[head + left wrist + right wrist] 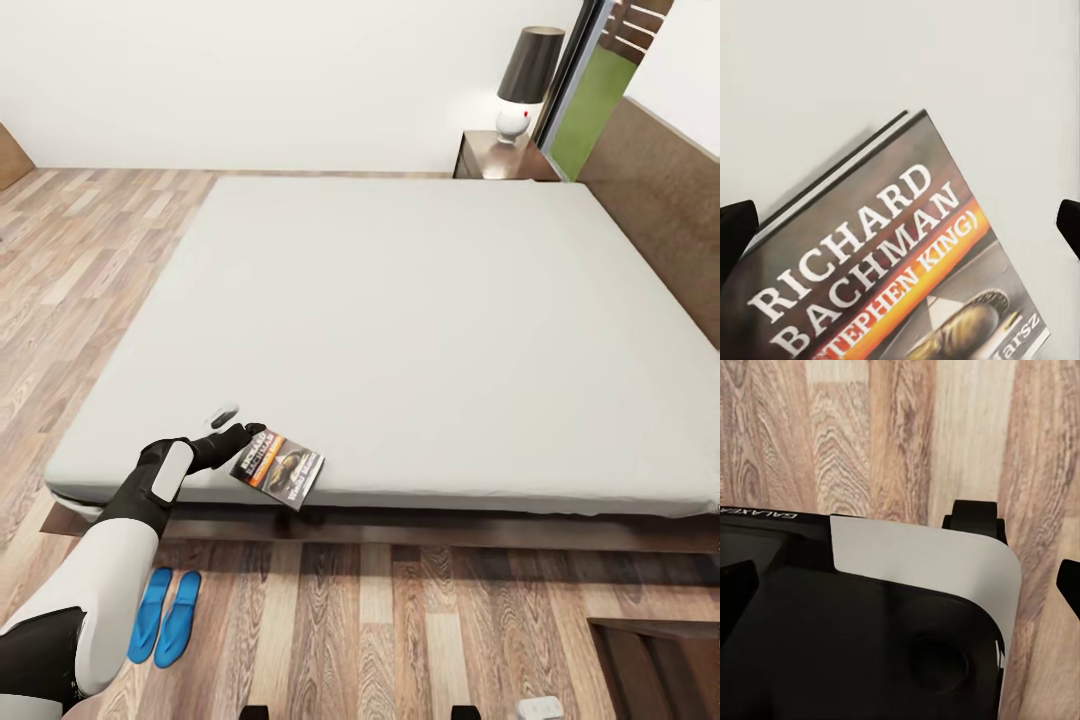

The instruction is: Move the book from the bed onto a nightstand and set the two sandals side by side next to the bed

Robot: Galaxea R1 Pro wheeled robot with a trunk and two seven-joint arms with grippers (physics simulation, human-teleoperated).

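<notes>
The book (280, 468), black and orange with white lettering, lies at the near edge of the bed (420, 320), one corner over the mattress edge. My left gripper (243, 436) is at the book's left corner. In the left wrist view the book (892, 255) lies between the two dark fingertips (735, 232), which stand wide apart, so the gripper (900, 225) is open. The two blue sandals (165, 615) lie side by side on the floor beside the bed. A nightstand (500, 158) stands at the bed's far corner. My right gripper (900, 585) is open over my own base and the floor.
A lamp (525, 80) with a dark shade stands on the far nightstand. A brown headboard (665, 200) runs along the bed's right side. A dark wooden piece of furniture (660, 665) sits at the near right. Wood-plank floor (80, 260) stretches to the left of the bed.
</notes>
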